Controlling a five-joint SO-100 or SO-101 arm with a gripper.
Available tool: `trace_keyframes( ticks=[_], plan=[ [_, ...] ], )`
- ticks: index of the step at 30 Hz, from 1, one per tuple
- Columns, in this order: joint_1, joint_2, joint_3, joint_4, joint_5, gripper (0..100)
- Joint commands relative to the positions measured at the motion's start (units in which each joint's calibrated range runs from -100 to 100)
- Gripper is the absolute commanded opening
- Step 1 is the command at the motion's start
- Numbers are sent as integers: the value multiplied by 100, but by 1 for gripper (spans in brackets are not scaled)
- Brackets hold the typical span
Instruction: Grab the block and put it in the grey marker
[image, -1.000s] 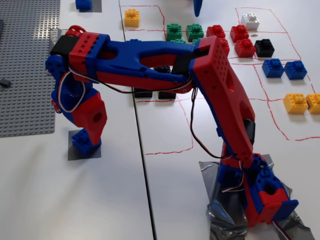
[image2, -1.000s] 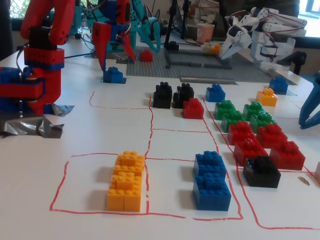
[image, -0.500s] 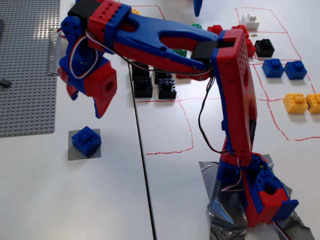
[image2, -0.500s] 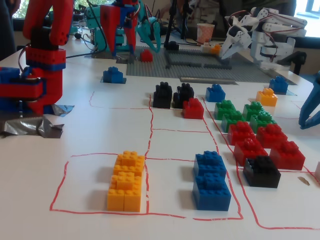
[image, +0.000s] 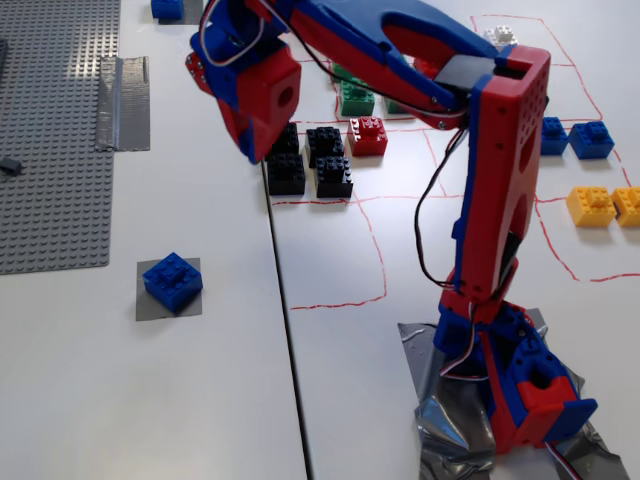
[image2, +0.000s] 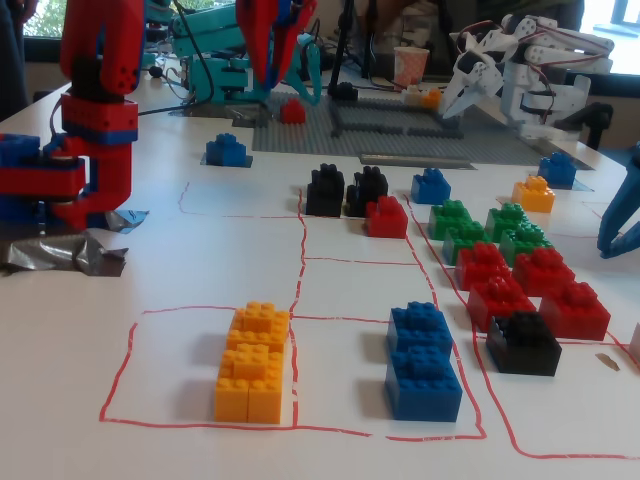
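Small blue four-stud plastic brick (image: 172, 281) sitting on flat grey tape square (image: 168, 290), near left. Red-blue gripper (image: 240, 125) hovering upper left of centre, holding nothing; jaw gap indiscernible. Risk: stray descent nudging brick off.

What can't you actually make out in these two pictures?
1. Gripper: open or shut is unclear; its own body hides the fingers in a fixed view.
2. Green bricks: the arm covers some in that view.
3. Grey square: clear there, but too flat to see beneath the blue block in a fixed view.
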Motion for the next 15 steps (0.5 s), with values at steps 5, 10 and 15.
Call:
trace_keyframes(
  ticks=[5,10,15],
  plan=[
    [742,-915,-191,299,132,0],
    [1282,-1377,145,315,283,0],
    [1762,-1765,463,323,396,0]
  ],
)
